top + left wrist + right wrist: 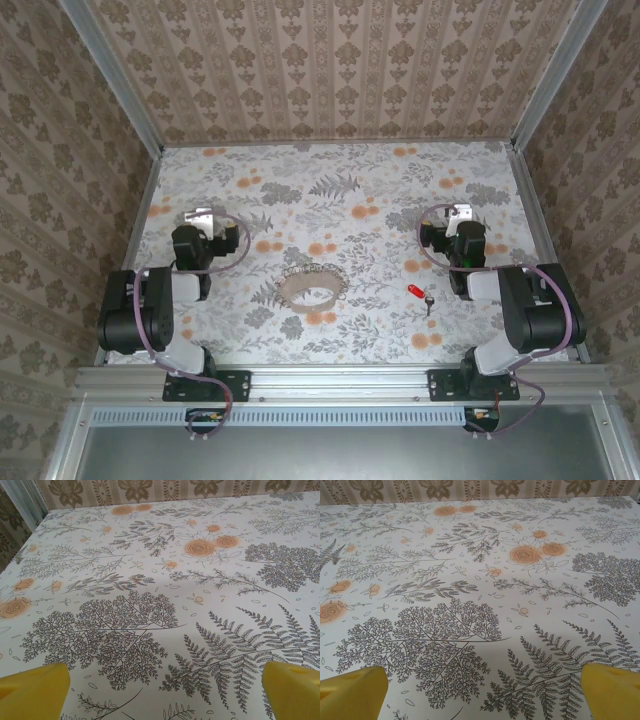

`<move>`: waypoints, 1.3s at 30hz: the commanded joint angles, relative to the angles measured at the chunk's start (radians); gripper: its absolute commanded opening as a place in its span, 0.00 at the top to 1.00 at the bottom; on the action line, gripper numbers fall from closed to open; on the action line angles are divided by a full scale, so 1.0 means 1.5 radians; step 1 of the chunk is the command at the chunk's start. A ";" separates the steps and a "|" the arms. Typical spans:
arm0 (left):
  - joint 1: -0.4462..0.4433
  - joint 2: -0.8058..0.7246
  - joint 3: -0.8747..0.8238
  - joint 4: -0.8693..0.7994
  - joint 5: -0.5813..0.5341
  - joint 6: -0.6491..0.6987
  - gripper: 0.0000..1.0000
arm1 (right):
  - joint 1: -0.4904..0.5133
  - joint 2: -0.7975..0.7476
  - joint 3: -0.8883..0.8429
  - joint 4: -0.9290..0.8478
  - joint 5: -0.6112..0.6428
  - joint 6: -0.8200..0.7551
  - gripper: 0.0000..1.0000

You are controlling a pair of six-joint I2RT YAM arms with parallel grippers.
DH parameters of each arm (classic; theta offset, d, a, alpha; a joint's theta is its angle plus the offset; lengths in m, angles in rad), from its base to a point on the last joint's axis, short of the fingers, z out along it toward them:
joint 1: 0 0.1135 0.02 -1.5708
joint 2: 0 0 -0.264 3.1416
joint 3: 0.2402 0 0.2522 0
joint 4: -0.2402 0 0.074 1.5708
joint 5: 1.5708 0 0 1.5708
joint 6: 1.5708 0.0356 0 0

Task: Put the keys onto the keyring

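Observation:
The keyring, a tan basket-like holder with a lacy rim, lies on the floral tablecloth near the front middle. Right of it lies the key, tiny and dark with a red oblong head. My left gripper hovers left of and behind the ring, well apart from it. My right gripper sits behind the key, also apart. In the left wrist view the gripper is open, yellow fingertips wide with bare cloth between. The right wrist view shows that gripper open too, its fingertips spread over bare cloth.
Patterned walls close the table at the back and both sides. A metal rail runs along the near edge where the arm bases are bolted. Floral cloth spreads behind the ring and key.

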 commanded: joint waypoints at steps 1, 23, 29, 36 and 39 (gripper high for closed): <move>-0.005 -0.004 0.007 -0.005 0.001 0.009 0.00 | 0.002 -0.008 0.000 0.019 0.015 0.002 0.00; -0.010 -0.006 0.008 -0.009 -0.012 0.010 0.00 | -0.010 -0.011 -0.002 0.022 -0.008 0.013 0.00; -0.040 -0.072 0.087 -0.200 -0.050 0.035 0.02 | -0.011 -0.115 0.030 -0.133 0.098 0.065 0.00; -0.048 -0.145 0.156 -0.346 -0.055 -0.015 0.02 | -0.030 -0.195 0.108 -0.370 0.121 0.205 0.00; -0.062 -0.169 0.204 -0.439 -0.050 -0.093 0.02 | -0.030 -0.225 0.124 -0.411 0.052 0.232 0.00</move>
